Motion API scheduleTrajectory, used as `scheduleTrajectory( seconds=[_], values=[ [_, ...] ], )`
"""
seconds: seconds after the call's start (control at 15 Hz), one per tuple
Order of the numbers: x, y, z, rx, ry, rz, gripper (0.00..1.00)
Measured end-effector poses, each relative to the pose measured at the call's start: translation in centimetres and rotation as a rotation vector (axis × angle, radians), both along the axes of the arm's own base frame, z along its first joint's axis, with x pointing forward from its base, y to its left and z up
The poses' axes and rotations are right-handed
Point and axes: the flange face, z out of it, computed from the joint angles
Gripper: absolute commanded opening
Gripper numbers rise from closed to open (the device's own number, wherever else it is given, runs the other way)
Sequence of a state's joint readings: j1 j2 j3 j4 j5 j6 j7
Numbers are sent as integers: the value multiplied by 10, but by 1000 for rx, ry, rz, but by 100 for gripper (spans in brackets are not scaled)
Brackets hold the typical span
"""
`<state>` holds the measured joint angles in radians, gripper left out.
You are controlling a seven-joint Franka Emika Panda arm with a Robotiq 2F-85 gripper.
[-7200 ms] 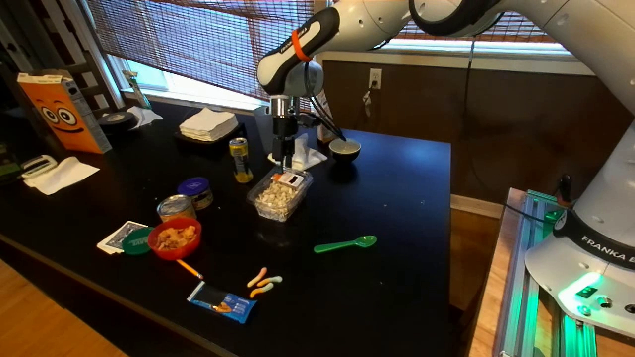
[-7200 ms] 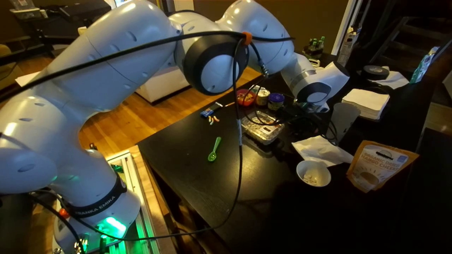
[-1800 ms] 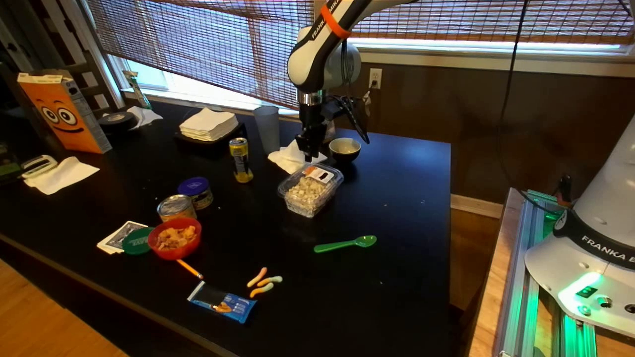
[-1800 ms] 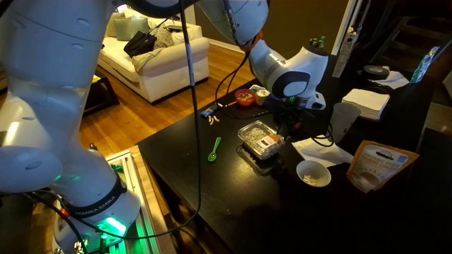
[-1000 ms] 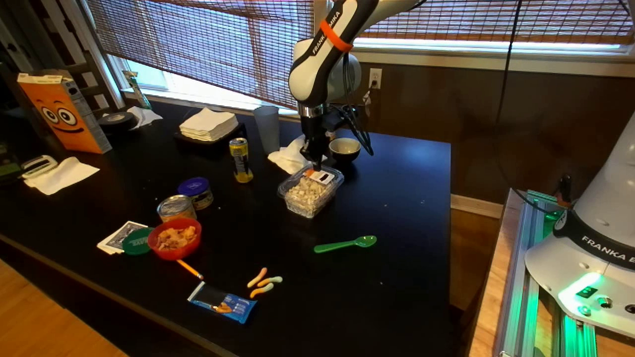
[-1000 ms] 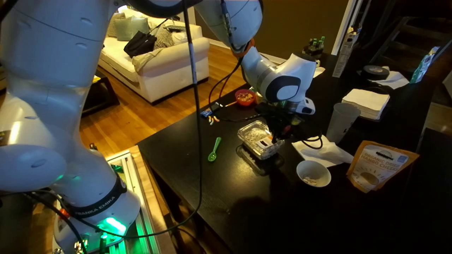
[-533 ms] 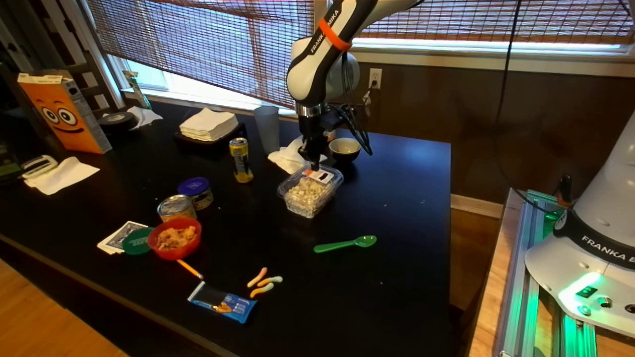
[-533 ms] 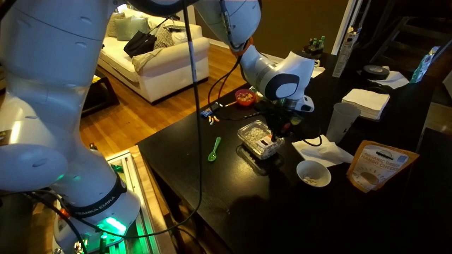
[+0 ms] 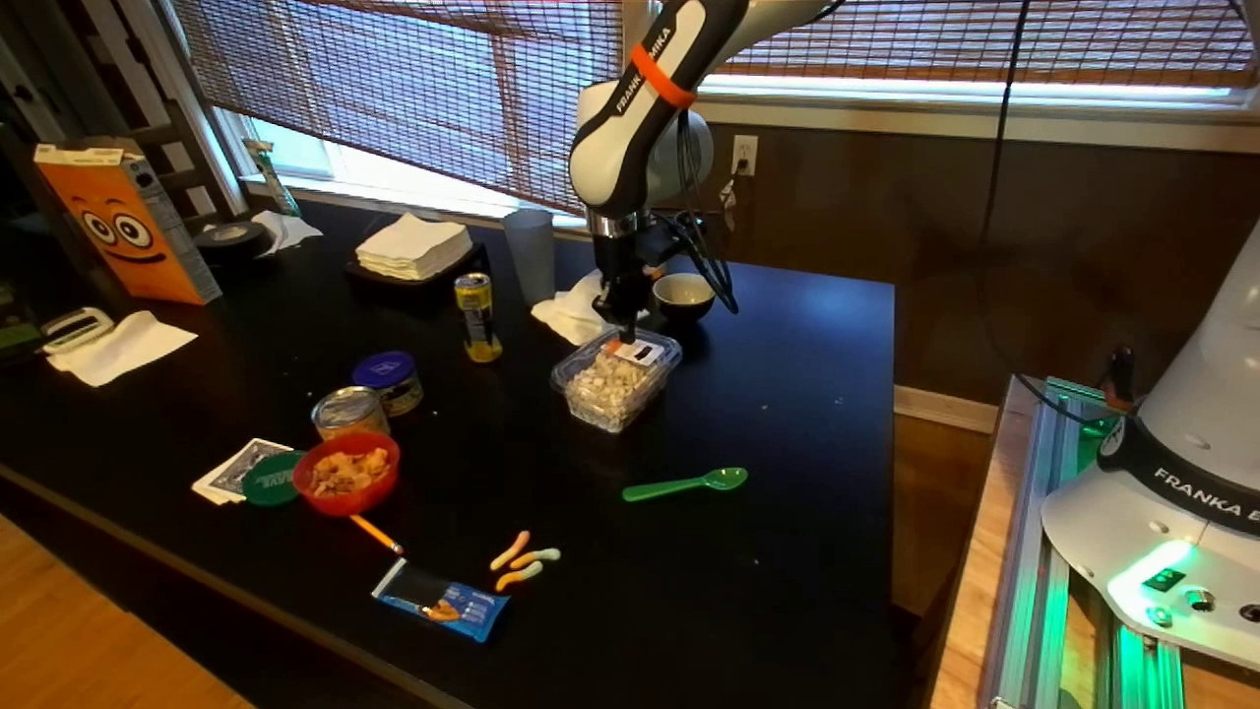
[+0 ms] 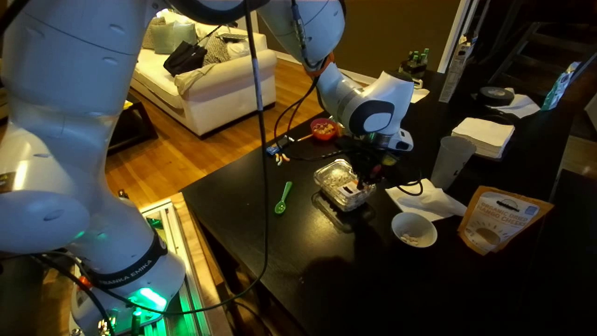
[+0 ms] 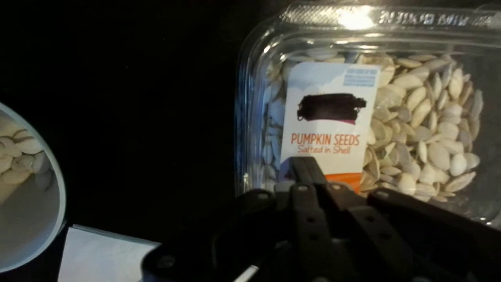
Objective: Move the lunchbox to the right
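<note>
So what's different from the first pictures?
In an exterior view, the lunchbox has moved right, and the arm too. Nothing looks grabbed or let go: the jaws are shut over its label. The spoon and red bowl stayed put.

Bowl (image 11: 33, 219) and lunchbox (image 11: 391, 42) partly outside the wrist view, label (image 11: 328, 129) partly behind the end effector (image 11: 308, 169).
</note>
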<state>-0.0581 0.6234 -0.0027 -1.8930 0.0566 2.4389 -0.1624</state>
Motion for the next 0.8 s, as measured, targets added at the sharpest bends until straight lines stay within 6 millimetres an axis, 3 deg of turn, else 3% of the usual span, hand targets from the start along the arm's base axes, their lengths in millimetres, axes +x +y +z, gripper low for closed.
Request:
scheduleTrajectory(
  seconds=[0.27, 0.53, 0.8],
  values=[
    [3, 0, 8, -1, -17, 0, 0],
    [7, -1, 31, -3, -51, -2, 0],
    [-3, -5, 51, -4, -54, -8, 0]
  ],
)
